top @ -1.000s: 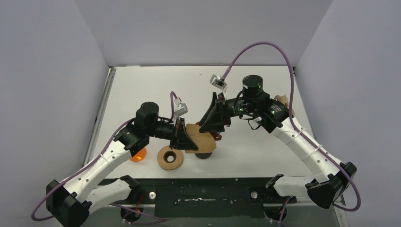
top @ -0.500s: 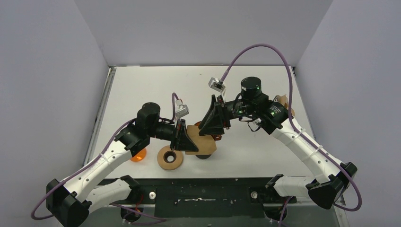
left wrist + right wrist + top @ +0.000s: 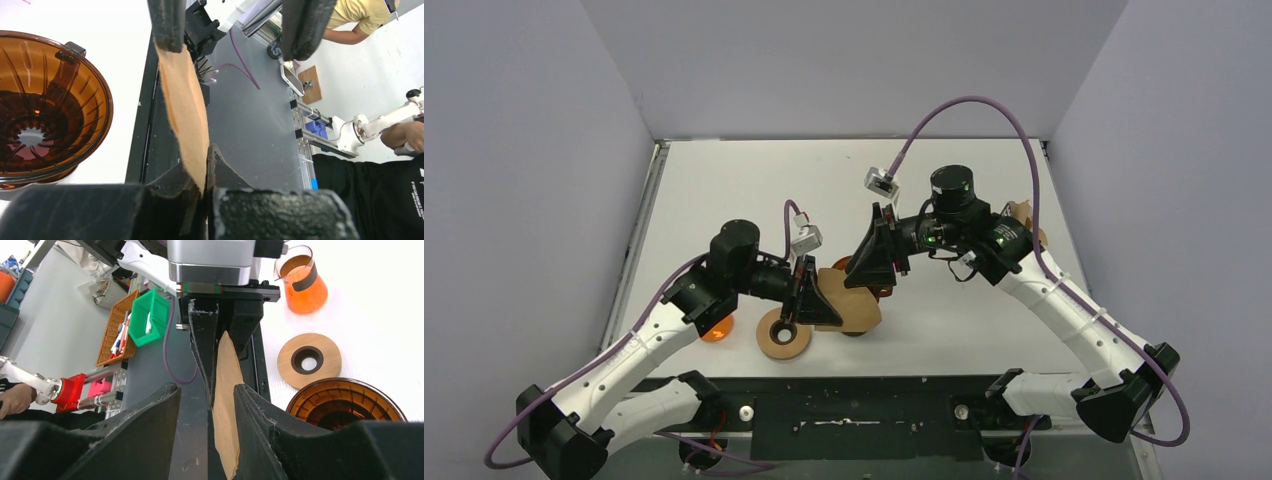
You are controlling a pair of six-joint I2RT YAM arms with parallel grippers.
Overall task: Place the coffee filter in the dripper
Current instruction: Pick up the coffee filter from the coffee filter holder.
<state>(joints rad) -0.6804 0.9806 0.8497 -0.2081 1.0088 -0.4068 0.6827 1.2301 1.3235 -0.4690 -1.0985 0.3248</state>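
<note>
your left pincer (image 3: 206,172) is pinched fully closed on one edge of the coffee filter (image 3: 187,107). it holds the filter in the air, edge-on, just above and beside the dripper (image 3: 45,105) that stands on the bench (image 3: 724,190). your right pincer (image 3: 207,390) stands about half open with the filter's opposite edge between its jaws. one finger touches the paper and the other is apart, so it has hold of nothing.

treat the filter as almost weightless thin brown paper: limp and easily creased or torn. it looks folded flat, so its two layers probably cling together, and it bows a little between the two pincers. take a shallow bite near the rim edge, and on one layer only if you mean to spread the cone; a deep or hard squeeze would likely crush the fold. pull gently, because the paper could slip off the pads or rip at the left pinch. the dripper is ribbed and amber, probably light enough to slide if the paper drags on it, so lower the filter in rather than pushing.
</note>
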